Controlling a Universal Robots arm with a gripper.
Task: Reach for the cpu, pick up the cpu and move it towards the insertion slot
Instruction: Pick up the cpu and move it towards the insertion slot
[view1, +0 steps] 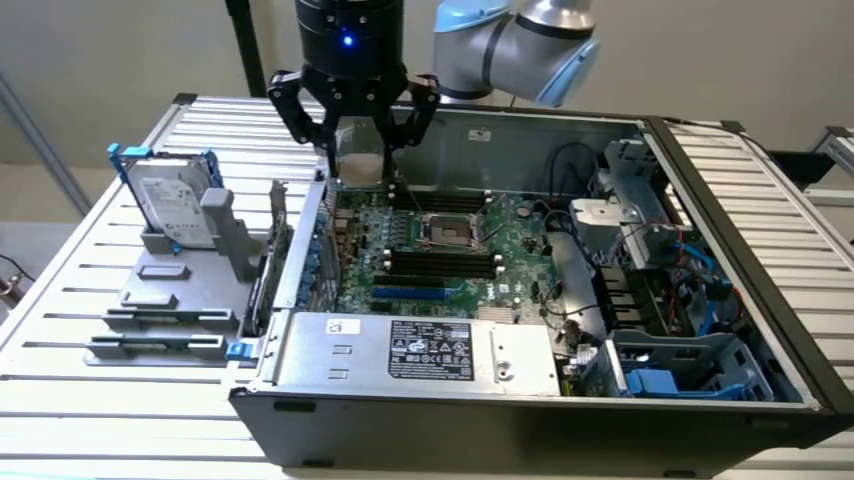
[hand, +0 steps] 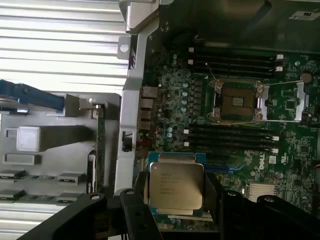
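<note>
Gripper (hand: 175, 200) clamped on cpu (hand: 176, 186), metal top facing wrist camera, seemingly short of insertion slot (hand: 236, 100).

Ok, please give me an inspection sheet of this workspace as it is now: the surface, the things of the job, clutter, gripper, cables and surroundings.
Surface: slatted metal table, carrying an open computer case.
Job's things: the cpu is held in the gripper above the motherboard's edge; the insertion slot is unoccupied, its frame open.
Clutter: hard drive upright in a grey holder at the exterior view's left, beside the case.
Gripper: the gripper is shut on the cpu, short of the slot.
Cables: black and blue wires inside the case at the exterior view's right.
Surroundings: plain wall behind; metal frame posts at the sides and a dark pole.
</note>
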